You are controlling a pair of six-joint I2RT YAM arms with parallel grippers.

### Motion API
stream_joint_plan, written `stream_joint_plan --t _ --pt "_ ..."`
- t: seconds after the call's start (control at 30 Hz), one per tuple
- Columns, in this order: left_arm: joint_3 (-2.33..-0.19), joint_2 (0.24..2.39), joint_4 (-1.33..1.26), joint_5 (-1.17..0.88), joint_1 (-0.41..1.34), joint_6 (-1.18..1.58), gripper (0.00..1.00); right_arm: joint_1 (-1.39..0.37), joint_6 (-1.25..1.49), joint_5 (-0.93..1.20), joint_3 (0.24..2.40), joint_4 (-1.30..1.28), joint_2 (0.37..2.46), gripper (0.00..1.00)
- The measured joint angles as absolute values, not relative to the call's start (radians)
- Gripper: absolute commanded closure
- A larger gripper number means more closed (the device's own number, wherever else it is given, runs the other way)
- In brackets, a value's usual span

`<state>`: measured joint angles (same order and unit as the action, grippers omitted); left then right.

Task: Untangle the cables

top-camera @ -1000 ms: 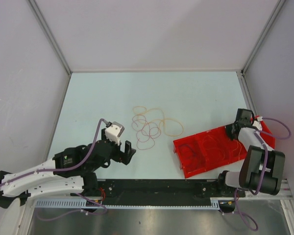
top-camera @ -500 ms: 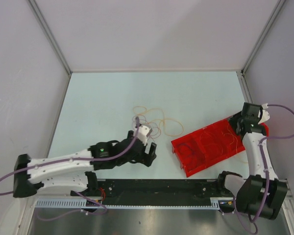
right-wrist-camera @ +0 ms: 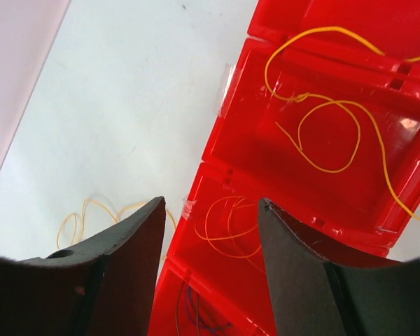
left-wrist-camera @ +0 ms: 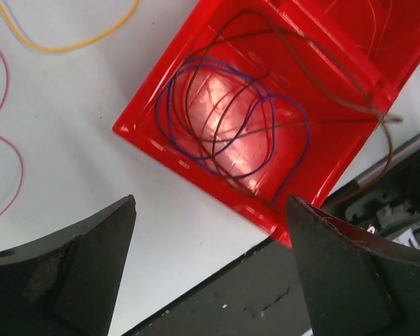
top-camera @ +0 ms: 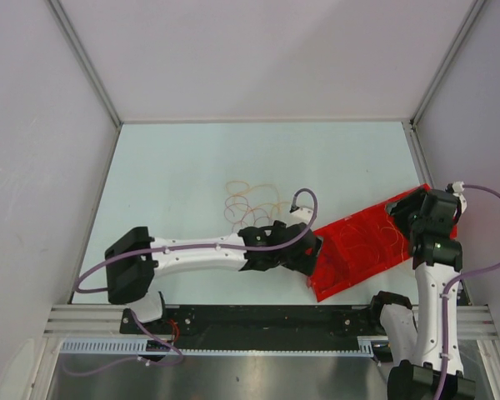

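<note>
Overhead and wrist views, sorting in progress. My left end effector (left-wrist-camera: 210,210) hangs wide open and empty over the near end of the red tray (top-camera: 350,286). My right end effector (right-wrist-camera: 210,206) hangs over the tray's far end, fingers apart with nothing between them.

The unsorted cables (top-camera: 252,207) lie in the middle of the table (top-camera: 175,167), just beside the tray. They form a loose cluster of orange, yellow and reddish rings. From overhead I cannot tell whether they are knotted or merely overlapping.

Handling, as I judge it: the wire is thread-thin, almost weightless and springy. It lies flat, so a pinch has to close right at the table surface. The best hold looks to be an outer arc where one colour runs alone, lifted slowly so neighbouring rings slide off instead of coming along.

Tray contents by compartment:
- The end cell holds dark loops (left-wrist-camera: 231,126), purple-blue and brown, with one brown strand trailing over the wall.
- The next cell holds orange loops (right-wrist-camera: 227,224).
- The cell beyond holds a yellow loop (right-wrist-camera: 329,133), its tail crossing a wall.
</note>
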<state>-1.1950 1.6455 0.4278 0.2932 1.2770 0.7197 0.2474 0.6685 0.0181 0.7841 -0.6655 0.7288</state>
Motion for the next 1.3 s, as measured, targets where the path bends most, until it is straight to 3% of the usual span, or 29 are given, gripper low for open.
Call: stream_joint_plan --t 0.43,0.67,0.77,1.2,1.3 --pt "-1.422 1.892 0.606 0.370 1.268 0.838 0.17 0.247 0.654 0.102 0.797 -0.702 0.701 0.39" --pt "-1.478 1.935 0.632 0.374 1.209 0.821 0.45 0.247 0.632 0.113 0.826 -0.710 0.691 0.38" --pt "-1.522 1.964 0.647 0.374 1.171 0.794 0.52 0.247 0.624 0.115 0.827 -0.712 0.693 0.38" --pt "-1.741 2.104 0.692 0.389 1.060 0.672 0.55 0.247 0.602 0.120 0.827 -0.714 0.720 0.37" --pt "-1.827 2.153 0.721 0.392 1.038 0.640 0.51 0.247 0.596 0.118 0.827 -0.714 0.720 0.36"
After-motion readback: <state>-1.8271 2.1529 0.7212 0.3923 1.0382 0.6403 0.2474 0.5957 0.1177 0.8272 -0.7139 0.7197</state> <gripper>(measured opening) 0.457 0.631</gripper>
